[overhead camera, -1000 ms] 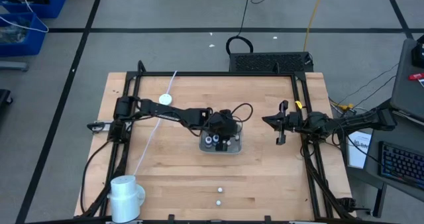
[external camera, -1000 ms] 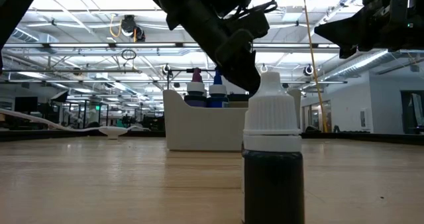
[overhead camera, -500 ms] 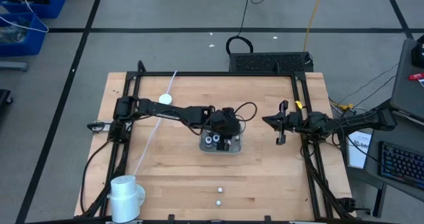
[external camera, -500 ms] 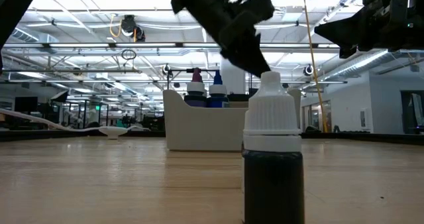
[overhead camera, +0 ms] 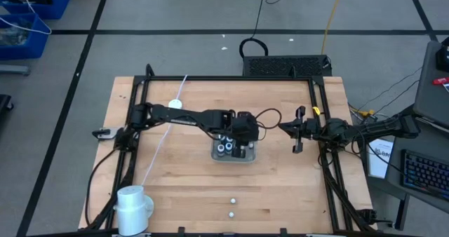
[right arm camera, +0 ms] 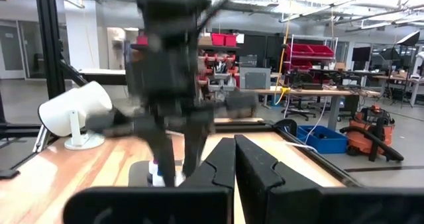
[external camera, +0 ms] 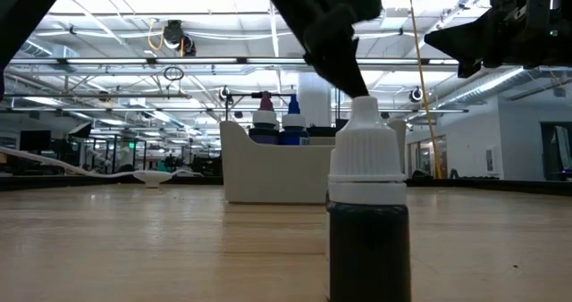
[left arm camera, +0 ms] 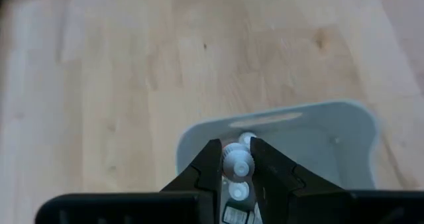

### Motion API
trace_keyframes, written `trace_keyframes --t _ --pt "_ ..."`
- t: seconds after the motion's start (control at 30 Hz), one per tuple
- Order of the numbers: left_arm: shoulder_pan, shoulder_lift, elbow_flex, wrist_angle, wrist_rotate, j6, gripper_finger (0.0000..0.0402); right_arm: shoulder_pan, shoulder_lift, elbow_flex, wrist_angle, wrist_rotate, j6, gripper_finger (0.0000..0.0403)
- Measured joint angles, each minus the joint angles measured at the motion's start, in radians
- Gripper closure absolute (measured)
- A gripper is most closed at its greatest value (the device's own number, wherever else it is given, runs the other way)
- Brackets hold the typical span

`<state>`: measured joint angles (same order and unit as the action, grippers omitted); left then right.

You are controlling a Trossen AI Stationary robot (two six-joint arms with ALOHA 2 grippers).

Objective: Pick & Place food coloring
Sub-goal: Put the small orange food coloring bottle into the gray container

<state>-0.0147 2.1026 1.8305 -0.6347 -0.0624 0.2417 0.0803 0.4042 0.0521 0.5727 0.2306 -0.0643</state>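
**Partway through: some bottles in the tray, two left out on the table**

From above: found the left gripper (overhead camera: 243, 130) hanging over the grey tray (overhead camera: 251, 158) in the middle of the table (overhead camera: 280, 195). Made out at least two pale caps inside the tray, beside the fingers. Counted two loose bottles (overhead camera: 231, 207) standing well apart from the tray, near the table's front edge, not yet collected. Judged the job roughly half done. Saw the right gripper (overhead camera: 295, 132) parked off to the right side, clear of the tray.

From table height: faced a near bottle (external camera: 366, 204) close to the lens, upright, white cap over dark body. Behind it, saw two tray bottles (external camera: 278, 121) poking above the tray wall. Caught only the dark underside of the left arm overhead; could not see its fingertips there.

From the left wrist: showed the fingers (left arm camera: 207, 163) clenched on a gripped bottle (left arm camera: 233, 162) by its ribbed white cap, directly over the tray. Could not tell whether it touched the tray floor or hung above it. Spotted further caps just beside it, partly hidden by the fingers, so left the tray count unsure.

From the right wrist: showed its own fingers pressed together on nothing. Saw the left arm as a blur ahead, and a white cylinder (right arm camera: 73, 112) beyond it.
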Motion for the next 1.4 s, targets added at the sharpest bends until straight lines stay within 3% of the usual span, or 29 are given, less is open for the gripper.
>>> trace_keyframes --t 0.47,0.93,1.4 --pt "-0.022 0.102 -0.005 0.002 0.009 -0.027 0.0341 0.0 0.0 0.0 -0.006 0.0 0.0 0.0403" --pt "-0.016 0.126 -0.005 -0.004 -0.033 -0.028 0.0341 0.0 0.0 0.0 -0.009 0.0 0.0 0.0403" --pt "-0.009 0.126 -0.005 -0.004 0.042 -0.029 0.0341 0.0 0.0 0.0 -0.009 0.0 0.0 0.0403"
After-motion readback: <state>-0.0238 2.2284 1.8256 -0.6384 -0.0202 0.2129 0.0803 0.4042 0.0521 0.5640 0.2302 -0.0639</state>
